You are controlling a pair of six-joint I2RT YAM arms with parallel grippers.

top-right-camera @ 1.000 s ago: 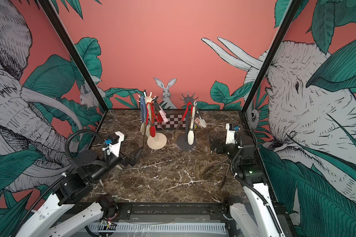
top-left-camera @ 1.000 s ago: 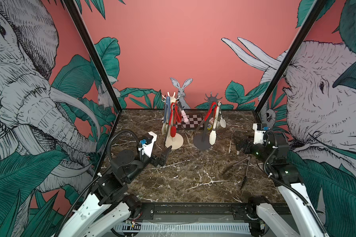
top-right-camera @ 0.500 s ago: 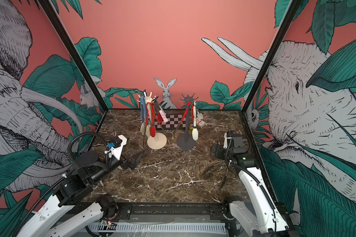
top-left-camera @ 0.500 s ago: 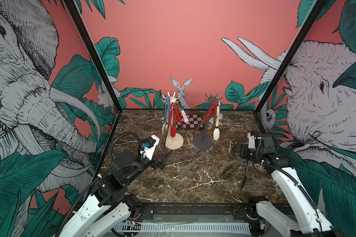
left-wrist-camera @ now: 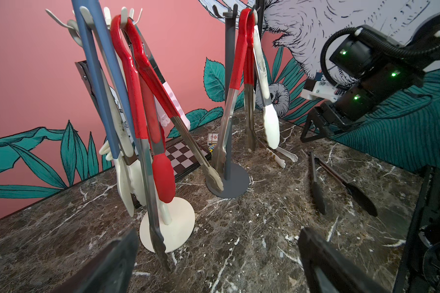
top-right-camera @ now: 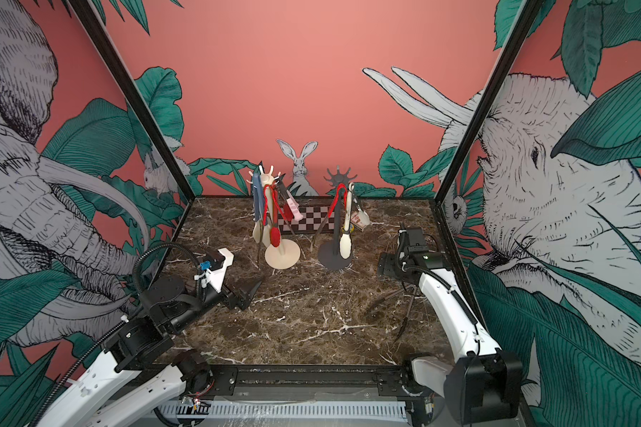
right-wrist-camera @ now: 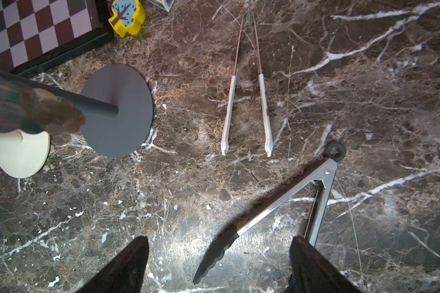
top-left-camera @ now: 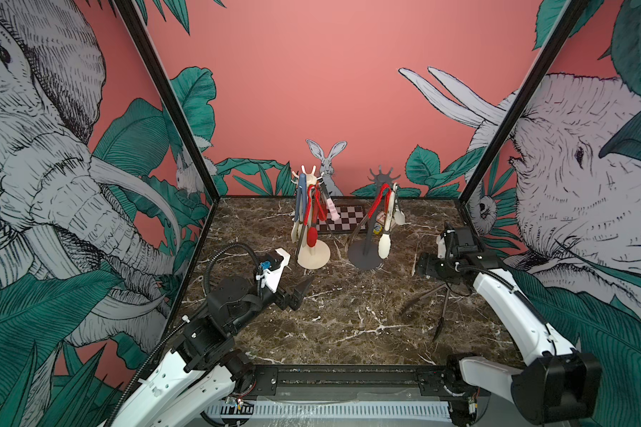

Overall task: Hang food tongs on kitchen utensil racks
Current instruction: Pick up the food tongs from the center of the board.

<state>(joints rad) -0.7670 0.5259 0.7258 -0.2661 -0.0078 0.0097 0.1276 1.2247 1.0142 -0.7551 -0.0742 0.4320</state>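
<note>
Nearest me, toward the front-left corner of the bench [top-left-camera: 348, 332], my left hand [top-left-camera: 300, 294] hovers with its jaws spread wide and nothing in them. I judge it is held clear so the other arm can work.

By the right edge, my right hand [right-wrist-camera: 219, 242] points straight down, jaws apart and empty, over the black-tipped tongs [right-wrist-camera: 285, 197]. Those lie flat in an open V, with steel arms meeting at a hinge with a ring. One dark tip sits below the gap of the hand, lined up, I'd say, for a pinch on one arm. Just beyond lie slim cream-tipped tongs [right-wrist-camera: 264, 114], also flat.

Farther back, mid-bench, the cream rack [top-left-camera: 313, 255] and dark grey rack [top-left-camera: 365, 257] stand side by side. Each bears hanging tongs [left-wrist-camera: 130, 76], looped over the prongs with tips down: blue, red and pink on the cream rack, red and cream on the grey. The checkered board [top-left-camera: 343, 218] lies along the far edge.
</note>
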